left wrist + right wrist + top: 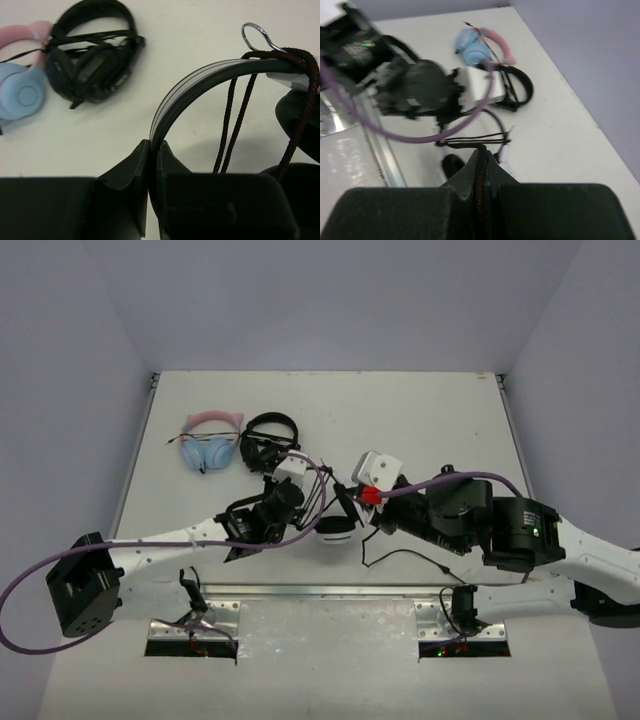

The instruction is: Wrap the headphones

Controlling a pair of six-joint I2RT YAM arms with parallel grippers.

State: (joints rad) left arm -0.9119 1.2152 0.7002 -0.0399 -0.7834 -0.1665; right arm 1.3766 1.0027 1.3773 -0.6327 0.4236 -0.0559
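The white headphones [335, 532] are held up off the table between my two arms. My left gripper [302, 508] is shut on their headband [200, 75]; the left wrist view shows my jaws [154, 145] pinching the band's middle. The thin black cable [235, 120] is looped over the band in a few strands. My right gripper [347, 502] is shut on the braided cable [481, 172], just right of the band, and the strands [475, 137] run taut ahead of it. A loose stretch of cable [405, 555] lies on the table.
The all-black headphones [268, 440] and the pink-and-blue cat-ear pair [208, 440] lie at the back left, close to my left arm. Both show in the left wrist view [92, 60] [20, 85]. A metal rail [330, 590] runs along the near edge.
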